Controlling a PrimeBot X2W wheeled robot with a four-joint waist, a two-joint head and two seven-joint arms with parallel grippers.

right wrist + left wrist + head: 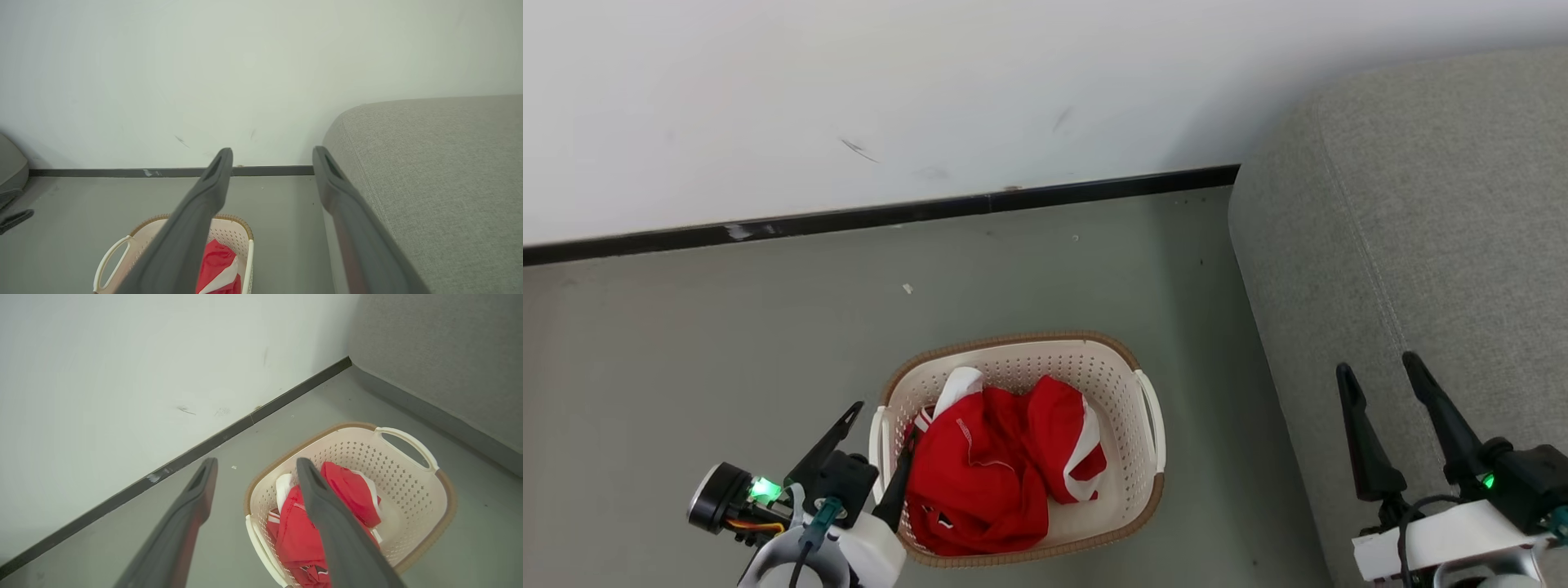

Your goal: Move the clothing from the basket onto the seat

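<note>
The cream basket (1094,369) stands on the floor by the wall, holding the red and white clothing (988,478) in a crumpled heap. My left gripper (885,425) is open at the basket's left handle, one finger outside the wall and one just inside beside the fabric. In the left wrist view the open left gripper (257,461) straddles the basket's near rim (408,486), above the clothing (347,488). My right gripper (1375,363) is open and empty over the grey seat (1421,229). The right wrist view shows that gripper (272,150), the seat (429,163), the basket (229,232) and the clothing (216,261).
A white wall (931,98) with a black baseboard (890,214) runs behind the basket. Grey floor (727,343) lies left of the basket and between it and the seat. A grey rounded object (10,171) shows at the left edge of the right wrist view.
</note>
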